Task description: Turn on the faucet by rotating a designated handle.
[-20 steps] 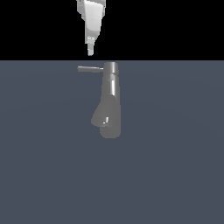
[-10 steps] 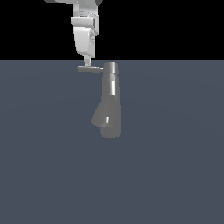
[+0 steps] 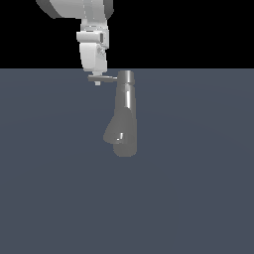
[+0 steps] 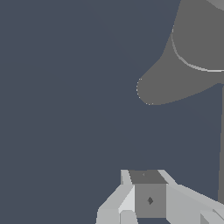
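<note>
The grey metallic faucet (image 3: 124, 119) stands upright on the dark floor, its cylindrical cap (image 3: 126, 77) at the top and its bulging spout lower down. The handle (image 3: 105, 78), a thin rod, sticks out from the cap toward the exterior view's left. My gripper (image 3: 97, 81) comes down from above with its fingers together, tips touching the outer end of the handle with nothing held. In the wrist view the faucet body (image 4: 197, 48) fills one corner and the gripper (image 4: 146, 177) shows at the edge.
The dark blue-grey floor (image 3: 198, 188) spreads flat around the faucet. The white arm link (image 3: 92, 34) stands above the handle against a black background.
The gripper has come down and shifted toward the exterior view's left, from above the handle to its outer end. The handle has not visibly turned.
</note>
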Robot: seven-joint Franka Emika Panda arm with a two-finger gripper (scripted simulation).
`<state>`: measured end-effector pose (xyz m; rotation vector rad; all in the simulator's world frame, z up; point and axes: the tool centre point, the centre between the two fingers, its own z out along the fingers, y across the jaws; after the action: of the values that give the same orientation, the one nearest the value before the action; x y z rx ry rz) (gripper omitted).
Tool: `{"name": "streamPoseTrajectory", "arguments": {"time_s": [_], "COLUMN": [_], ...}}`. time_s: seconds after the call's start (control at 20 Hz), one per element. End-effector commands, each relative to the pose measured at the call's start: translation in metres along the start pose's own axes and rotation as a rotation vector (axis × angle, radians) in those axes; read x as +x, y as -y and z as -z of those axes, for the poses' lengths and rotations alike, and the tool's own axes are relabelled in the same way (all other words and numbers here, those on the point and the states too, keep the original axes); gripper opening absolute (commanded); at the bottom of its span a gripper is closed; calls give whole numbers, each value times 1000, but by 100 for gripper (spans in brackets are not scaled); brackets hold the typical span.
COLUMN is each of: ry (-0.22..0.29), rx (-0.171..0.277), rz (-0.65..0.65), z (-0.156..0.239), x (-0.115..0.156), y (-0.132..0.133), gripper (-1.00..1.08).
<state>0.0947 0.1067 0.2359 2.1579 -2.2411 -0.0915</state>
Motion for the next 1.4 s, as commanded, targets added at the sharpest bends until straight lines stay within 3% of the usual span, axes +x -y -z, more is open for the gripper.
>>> {"name": "streamPoseTrajectory", "arguments": {"time_s": [0.0, 1.35], "ry": [-1, -1], "rx": [1, 1], "rz": [-4, -4], "z": [-1, 25], "x": [0, -2], "y": [1, -62], "gripper": [-100, -100]}}
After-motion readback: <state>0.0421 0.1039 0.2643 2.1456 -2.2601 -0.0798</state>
